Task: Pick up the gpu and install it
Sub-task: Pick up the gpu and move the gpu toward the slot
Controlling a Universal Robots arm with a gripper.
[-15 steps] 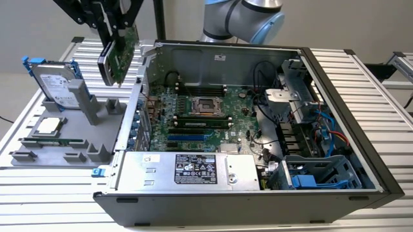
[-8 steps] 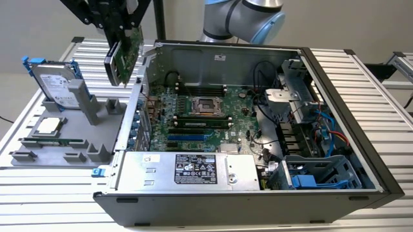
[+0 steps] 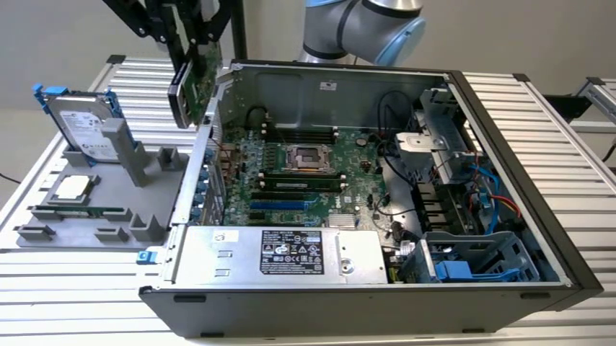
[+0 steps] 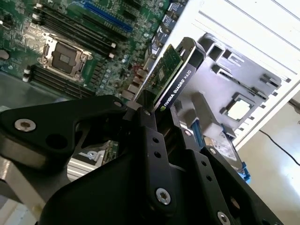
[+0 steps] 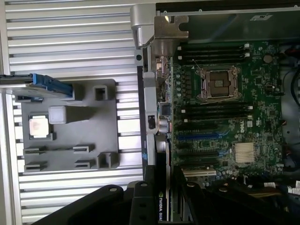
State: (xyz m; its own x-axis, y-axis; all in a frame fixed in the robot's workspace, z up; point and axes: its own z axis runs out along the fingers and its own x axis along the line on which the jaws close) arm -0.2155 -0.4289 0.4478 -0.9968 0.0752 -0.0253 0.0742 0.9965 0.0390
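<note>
Gpu [image 3: 195, 85] hangs edge-on, clamped in gripper [image 3: 192, 45], just above open pc case's [image 3: 385, 295] wall, at 10 o'clock from motherboard [image 3: 298, 169] in exterior view. Hard drive [image 3: 82, 130] stands on gray fixture [image 3: 97, 234] at 8 o'clock of gpu, on slatted surface [image 3: 58, 288].

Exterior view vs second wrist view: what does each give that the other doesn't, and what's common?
Exterior view: the power supply along the near edge of the case, the drive cage at the exterior view's right, and the arm's blue-capped joint behind the case.
Second wrist view: the grip up close, with the claw shut on the gpu, whose black shroud edge faces the camera.
Both: the gpu held aloft by the case's wall, the processor socket, and the gray fixture with the hard drive.
</note>
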